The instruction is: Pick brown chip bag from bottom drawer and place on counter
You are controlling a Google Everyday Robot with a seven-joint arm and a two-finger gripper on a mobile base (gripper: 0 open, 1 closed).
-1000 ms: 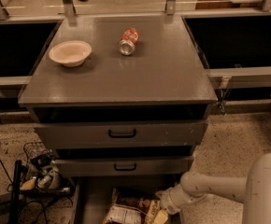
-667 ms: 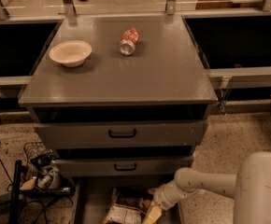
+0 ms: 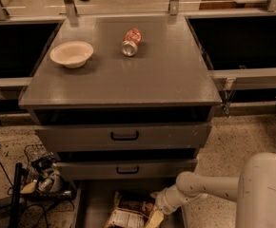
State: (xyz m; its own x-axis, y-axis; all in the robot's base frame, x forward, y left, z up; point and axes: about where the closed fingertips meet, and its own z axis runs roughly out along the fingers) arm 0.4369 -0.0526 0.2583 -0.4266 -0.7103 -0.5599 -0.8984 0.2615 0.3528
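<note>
The brown chip bag (image 3: 127, 212) lies in the open bottom drawer (image 3: 94, 205) at the bottom edge of the camera view, partly cut off. My gripper (image 3: 153, 217) reaches down into the drawer at the bag's right side, at the end of the white arm (image 3: 209, 186) that comes in from the lower right. The counter (image 3: 128, 70) is the dark grey cabinet top above.
A beige bowl (image 3: 71, 54) and a red soda can (image 3: 131, 42) lying on its side rest on the counter. Two shut upper drawers with black handles (image 3: 124, 137) sit above the open one. A wire basket and cables (image 3: 40, 175) lie on the floor at left.
The arm has moved left and further down into the bottom drawer, bringing the gripper closer to the chip bag.
</note>
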